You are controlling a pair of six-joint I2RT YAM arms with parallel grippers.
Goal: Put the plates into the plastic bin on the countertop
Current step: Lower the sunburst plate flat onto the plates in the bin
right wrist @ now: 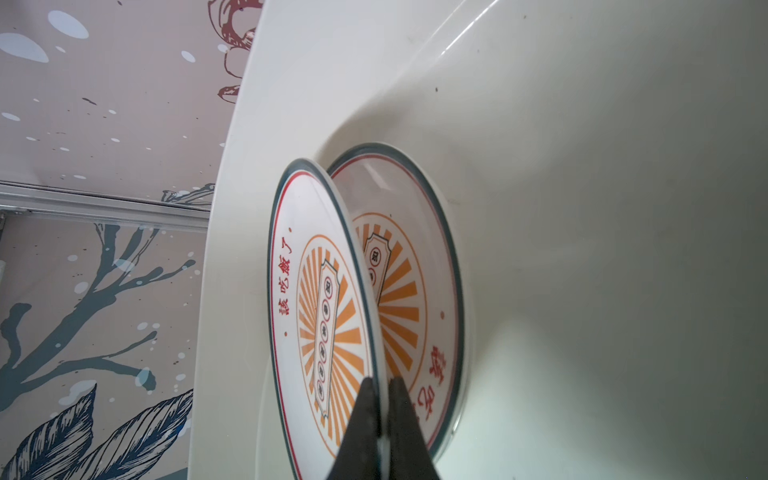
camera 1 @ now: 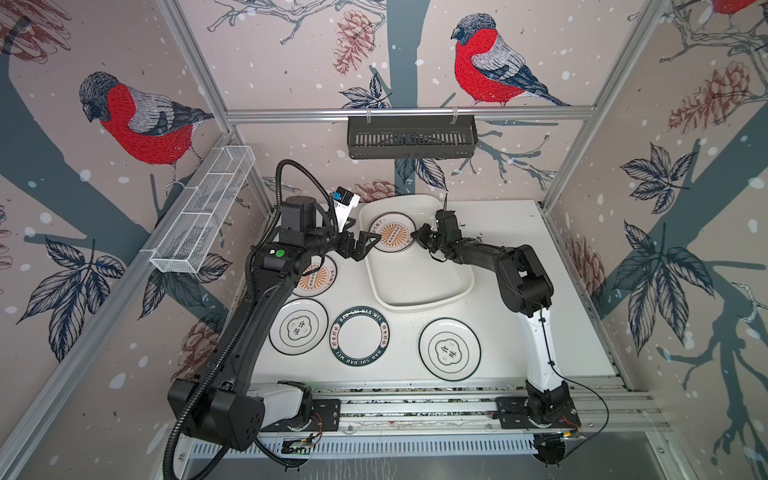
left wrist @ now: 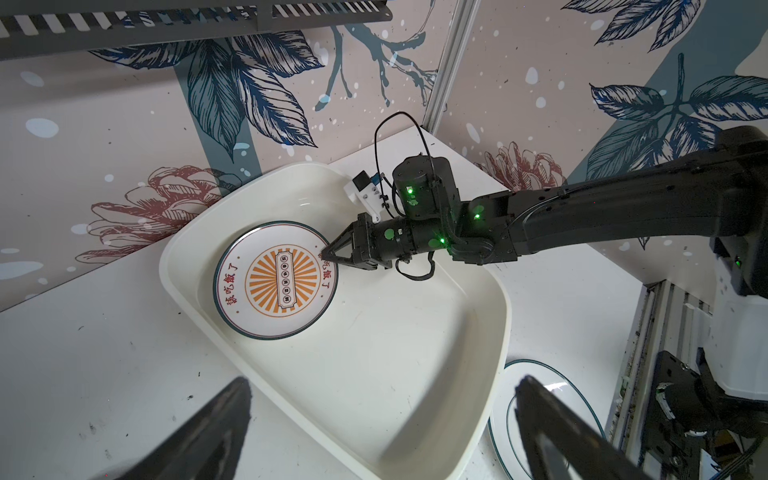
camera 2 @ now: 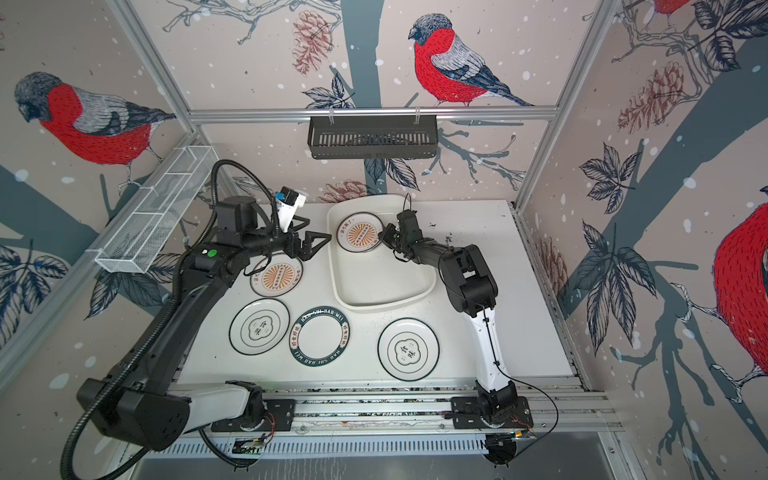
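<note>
**Right gripper (right wrist: 384, 415) clamped on plate rim inside bin (camera 1: 419, 286); left gripper (camera 1: 370, 248) spread wide**

1. Bin: it sits on the countertop (camera 1: 399, 365) toward the rear, seen in both top views.
2. Right gripper: the wrist view shows the jaws pinched narrow on the rim of a sunburst plate, the held plate (right wrist: 320, 316). This plate is tilted, with the gripped edge raised off a second sunburst plate, the lower plate (right wrist: 415, 299). The lower plate lies flat on the bin floor. Both are in the bin's far left corner.
3. Left gripper: the fingers (left wrist: 224, 415) stand far apart with nothing between them. It hangs at the bin's left wall, apart from every plate.
4. Plates outside the bin, all flat on the countertop:
   - a sunburst plate (camera 1: 320, 278), partly under the left arm;
   - a left emblem plate (camera 1: 298, 332);
   - a lettered plate (camera 1: 359, 338) just beside it;
   - a right emblem plate (camera 1: 450, 349), in front of the bin.
</note>
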